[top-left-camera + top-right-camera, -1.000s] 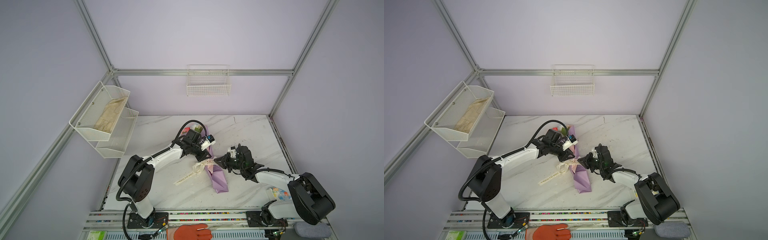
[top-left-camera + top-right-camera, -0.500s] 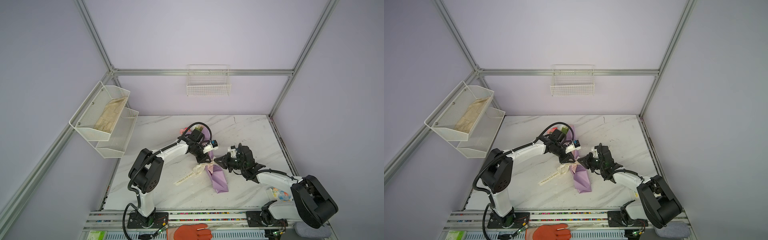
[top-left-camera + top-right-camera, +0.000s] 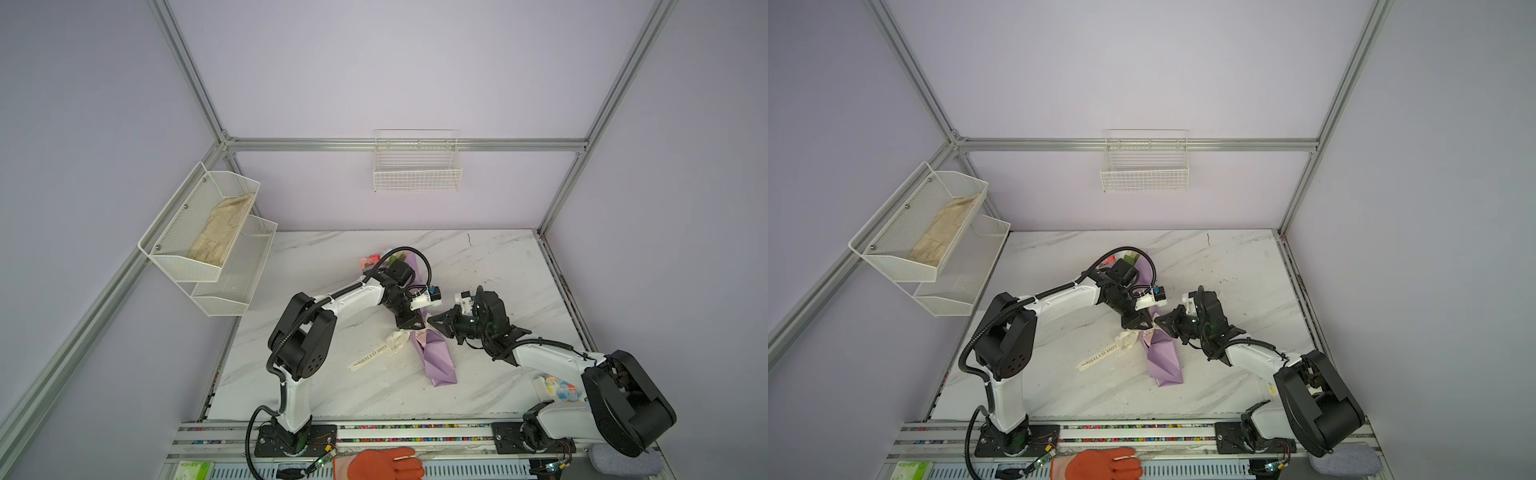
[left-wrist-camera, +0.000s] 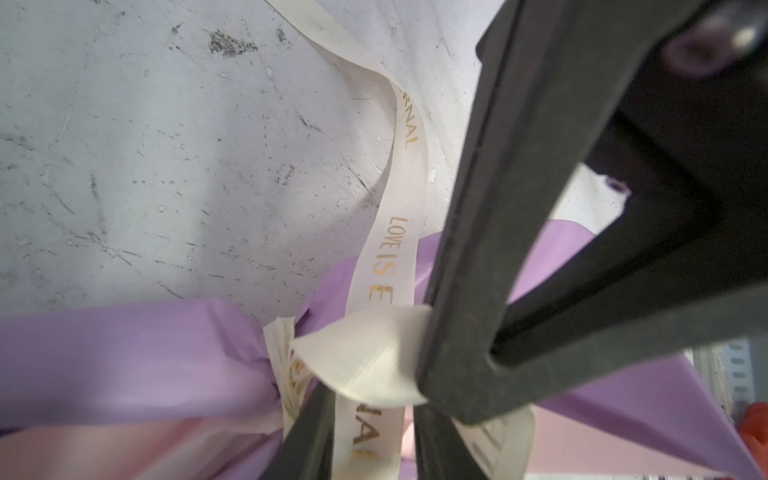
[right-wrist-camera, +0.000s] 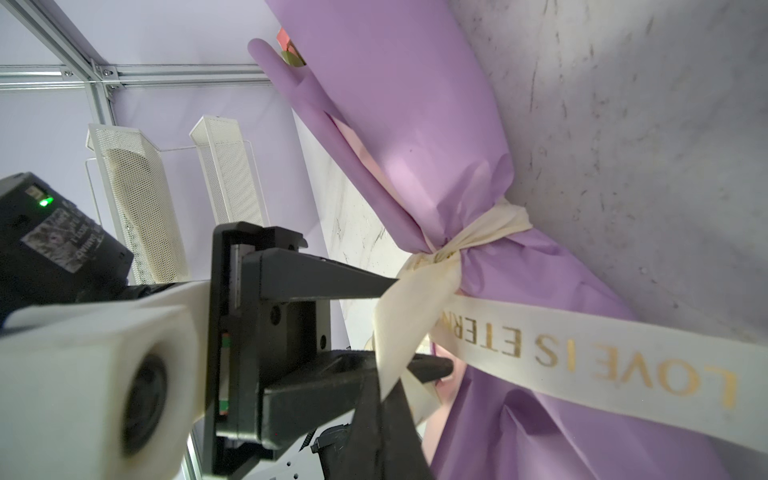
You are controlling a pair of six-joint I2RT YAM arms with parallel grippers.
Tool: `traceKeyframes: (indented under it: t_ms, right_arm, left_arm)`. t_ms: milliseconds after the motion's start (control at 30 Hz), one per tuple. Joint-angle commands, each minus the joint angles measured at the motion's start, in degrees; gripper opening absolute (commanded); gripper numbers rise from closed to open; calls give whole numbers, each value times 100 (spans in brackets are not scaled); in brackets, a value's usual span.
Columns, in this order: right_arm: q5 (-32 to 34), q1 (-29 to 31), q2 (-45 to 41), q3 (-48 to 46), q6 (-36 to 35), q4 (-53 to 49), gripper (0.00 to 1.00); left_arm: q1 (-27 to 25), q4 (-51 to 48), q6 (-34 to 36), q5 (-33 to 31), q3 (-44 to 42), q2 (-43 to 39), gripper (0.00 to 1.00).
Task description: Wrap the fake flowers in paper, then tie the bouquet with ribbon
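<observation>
The table (image 3: 332, 257) looks like smooth white stone with grey veins, and it is scuffed with dark scratches. The bouquet (image 3: 438, 357) is wrapped in lilac paper. The paper is matt and smooth, and it crinkles where it is squeezed tight. The ribbon (image 4: 399, 249) is cream cloth with fine woven lines and shiny gold letters. The left arm (image 3: 353, 297) has a glossy white plastic shell. The shelf baskets (image 3: 199, 232) on the left wall are white metal mesh. The far basket (image 3: 417, 174) is thin white wire. The frame bars (image 3: 407, 144) are dull silver metal. The near glove (image 3: 382, 465) looks orange and rubbery.
</observation>
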Motion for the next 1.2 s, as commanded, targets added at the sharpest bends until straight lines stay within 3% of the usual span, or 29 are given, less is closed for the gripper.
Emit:
traceKeyframes:
  t_ms: [0, 400, 800, 1167]
  right_arm:
    - [-37, 19, -94, 48, 63, 132, 0]
    - [11, 14, -74, -29, 80, 140, 0]
    - [101, -9, -100, -180, 68, 141, 0]
    - [191, -83, 119, -244, -82, 121, 0]
  left_arm:
    - [-97, -197, 240, -111, 514, 64, 32]
    - [-231, -369, 393, -595, 636, 242, 28]
    - [-293, -260, 368, -772, 565, -9, 9]
    - [-282, -35, 124, -730, 152, -493, 8]
